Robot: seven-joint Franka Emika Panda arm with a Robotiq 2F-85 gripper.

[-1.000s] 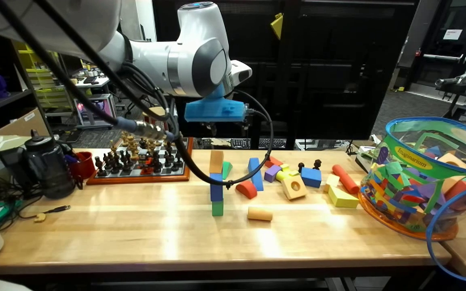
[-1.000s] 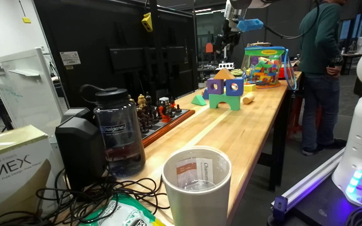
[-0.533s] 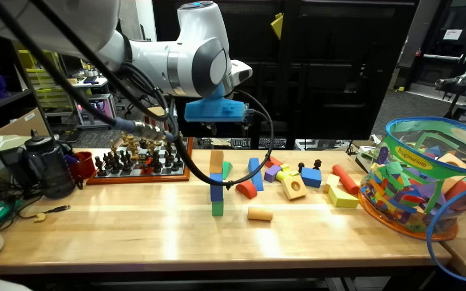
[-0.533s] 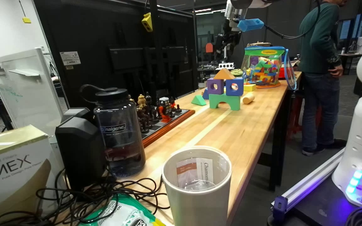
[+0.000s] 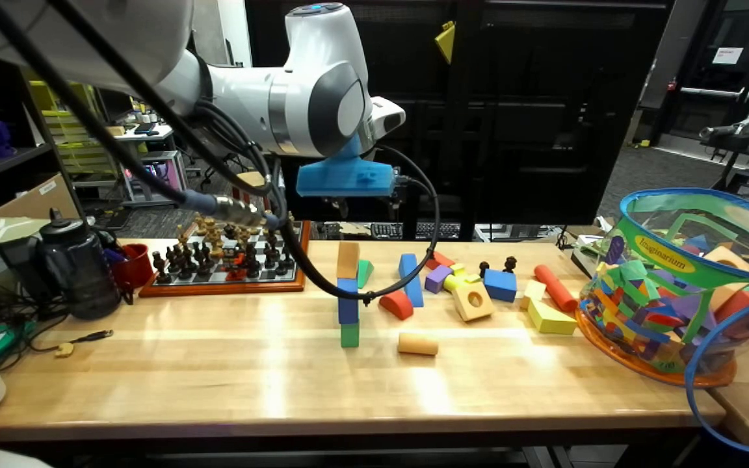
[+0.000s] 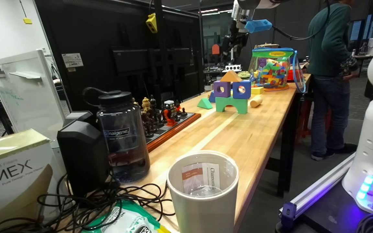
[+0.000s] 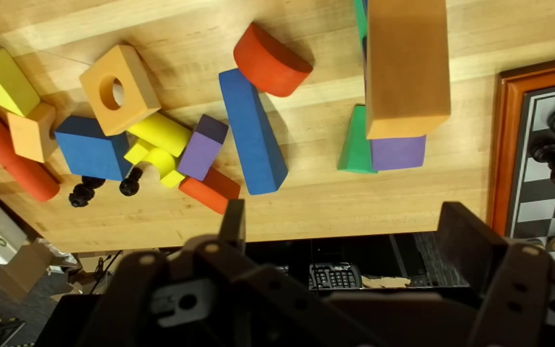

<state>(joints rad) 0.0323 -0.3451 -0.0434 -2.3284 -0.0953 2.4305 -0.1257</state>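
The gripper (image 7: 342, 219) hangs high over the table (image 5: 231, 377), its fingers (image 7: 232, 224) spread wide with bare space between them; in both exterior views they are hard to make out, dark against the dark behind them. Lower than the gripper, and nearest to it, stands a stack of blocks (image 5: 348, 312), apart from the fingers and crossed in an exterior view by a black cable (image 5: 367, 297). In the wrist view the orange triangular block (image 7: 407, 72) on top has one end cut off and hides most of what it rests on, though an end of the holed purple block (image 7: 398, 153) peeks out; an exterior view shows that block beside the holed blue block (image 6: 246, 94), both on the green arch (image 6: 231, 101). A green wedge (image 7: 357, 144) near the stack is partly covered by it. To one side of the gripper, a chessboard (image 7: 505, 159) runs out of the wrist view. Well apart from the gripper on the opposite side, a clear bag (image 5: 664, 253) holds a jumble of coloured pieces (image 5: 641, 309), its outer part cut off. On the chessboard's side, farther from the gripper, a pale cup (image 6: 202, 210) contains a packet (image 6: 193, 178) lettered "Chamom"; purplish things (image 5: 114, 253) at the rim of a red mug (image 5: 134, 268) are too small to tell, and whether the reddish patch (image 6: 125, 159) low on a dark bottle (image 6: 121, 142) lies inside or shows through cannot be told.
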